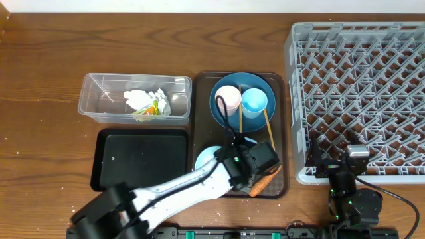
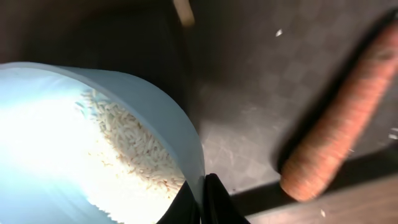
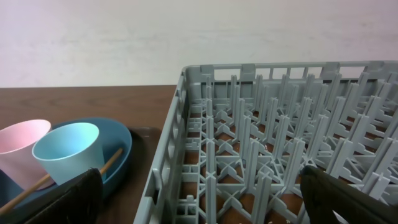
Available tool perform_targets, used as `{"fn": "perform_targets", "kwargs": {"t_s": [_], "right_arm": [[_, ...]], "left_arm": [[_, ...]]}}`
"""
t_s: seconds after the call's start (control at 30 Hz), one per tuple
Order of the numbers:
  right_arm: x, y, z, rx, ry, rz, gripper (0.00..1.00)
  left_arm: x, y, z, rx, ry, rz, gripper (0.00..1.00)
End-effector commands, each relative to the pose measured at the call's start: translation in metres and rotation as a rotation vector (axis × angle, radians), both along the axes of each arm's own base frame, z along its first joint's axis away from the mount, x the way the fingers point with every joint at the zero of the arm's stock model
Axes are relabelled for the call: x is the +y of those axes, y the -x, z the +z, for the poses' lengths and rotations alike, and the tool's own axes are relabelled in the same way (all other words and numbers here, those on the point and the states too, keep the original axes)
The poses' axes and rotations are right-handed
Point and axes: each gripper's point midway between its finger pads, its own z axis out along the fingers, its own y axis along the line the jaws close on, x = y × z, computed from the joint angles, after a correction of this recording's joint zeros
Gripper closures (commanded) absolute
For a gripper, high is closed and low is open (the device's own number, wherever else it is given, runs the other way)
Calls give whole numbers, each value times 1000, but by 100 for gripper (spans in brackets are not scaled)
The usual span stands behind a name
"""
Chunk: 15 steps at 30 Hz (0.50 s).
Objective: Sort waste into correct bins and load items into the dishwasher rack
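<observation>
Overhead view first: the left gripper [image 1: 242,167] reaches onto the brown tray [image 1: 284,133] and sits over the white bowl [image 1: 207,159], with the carrot piece [image 1: 265,180] just beside it. The blue plate [image 1: 242,99] holds the pink cup [image 1: 228,98] and light-blue cup [image 1: 254,101], and the chopsticks [image 1: 267,126] lie across its edge. The crumpled paper [image 1: 149,103] is already in the clear tub [image 1: 99,99], the black tray [image 1: 143,159] looks bare, and nothing shows in the rack [image 1: 358,99]. The right gripper [image 1: 348,166] hangs at the rack's near edge.

Left wrist view: the fingers [image 2: 214,199] are pressed together on the bowl's rim, one inside and one outside, so it's a proper pinch. Loose rice [image 2: 134,152] lies in the bowl. The carrot lies on the tray to the right, not touching the bowl.

Right wrist view: its fingers [image 3: 62,199] are spread wide at the frame's bottom corners, gripping nothing, facing the rack and the cups.

So the step looks like dealing with the rice. Next move probably calls for lifting the bowl level, carrying it over a bin, then tipping it. A thin rim pinch could slip, so go slow.
</observation>
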Motion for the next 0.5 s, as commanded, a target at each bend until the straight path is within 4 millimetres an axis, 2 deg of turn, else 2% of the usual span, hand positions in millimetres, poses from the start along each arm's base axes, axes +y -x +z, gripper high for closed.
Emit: {"fn": "perform_targets", "kwargs": {"t_s": [0.0, 0.2, 0.47], "right_arm": [[-1, 0, 0, -1, -2, -3, 1], [-1, 0, 0, -1, -2, -3, 1], [-1, 0, 0, -1, -2, -3, 1]], "left_arm": [[8, -4, 19, -62, 11, 12, 94], [27, -13, 45, -166, -10, 34, 94], [88, -45, 87, -462, -210, 159, 94]]}}
